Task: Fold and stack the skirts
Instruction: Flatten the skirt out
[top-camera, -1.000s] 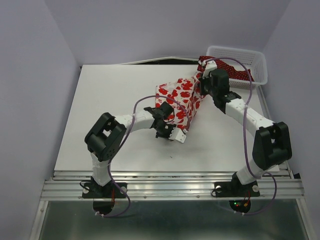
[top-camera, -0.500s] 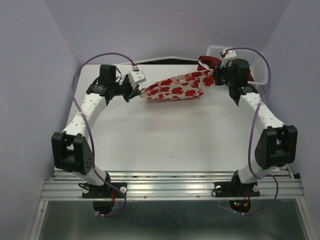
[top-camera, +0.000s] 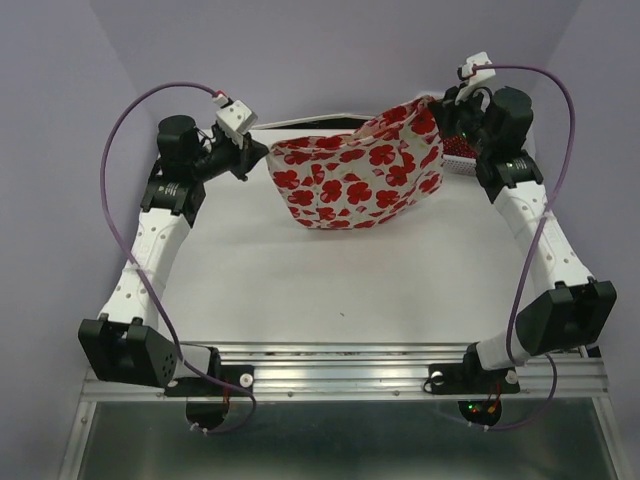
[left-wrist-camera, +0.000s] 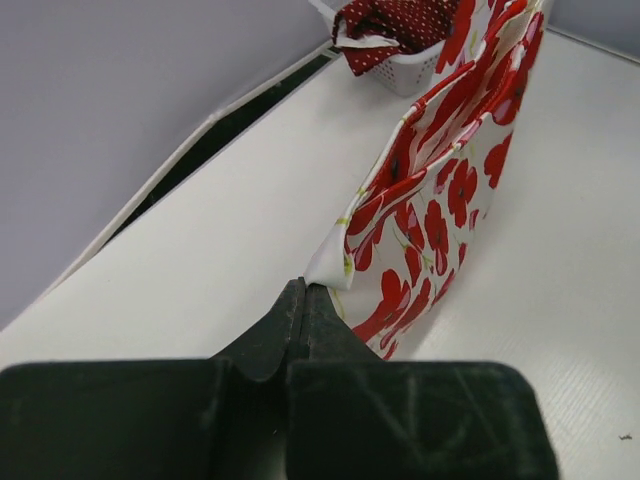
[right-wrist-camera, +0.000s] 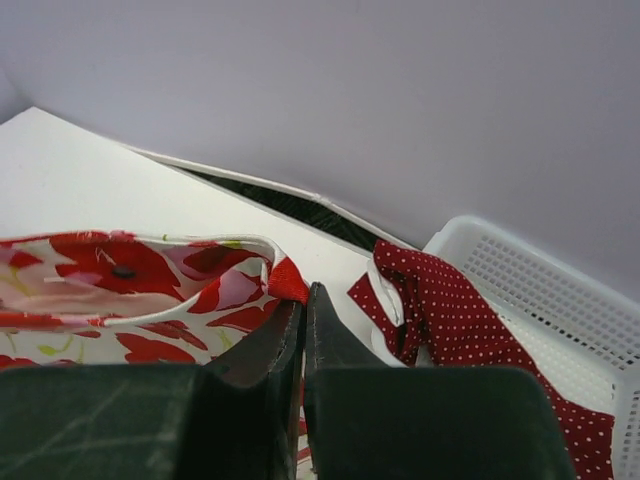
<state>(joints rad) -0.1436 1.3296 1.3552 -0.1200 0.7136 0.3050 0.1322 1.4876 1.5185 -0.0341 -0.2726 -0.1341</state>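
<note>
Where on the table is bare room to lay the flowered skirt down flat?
The broad strip of table between the hanging flowered skirt and the near rail is bare, bordered by the left arm and the right arm. The far right corner is crowded: the basket stands there, with the dotted skirt in it.

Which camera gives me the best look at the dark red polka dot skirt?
The right wrist view: the dark red dotted skirt hangs over the basket rim close up, dots plain. The left wrist view shows it small and distant at the top edge. The top view shows only a sliver past the flowered skirt.
</note>
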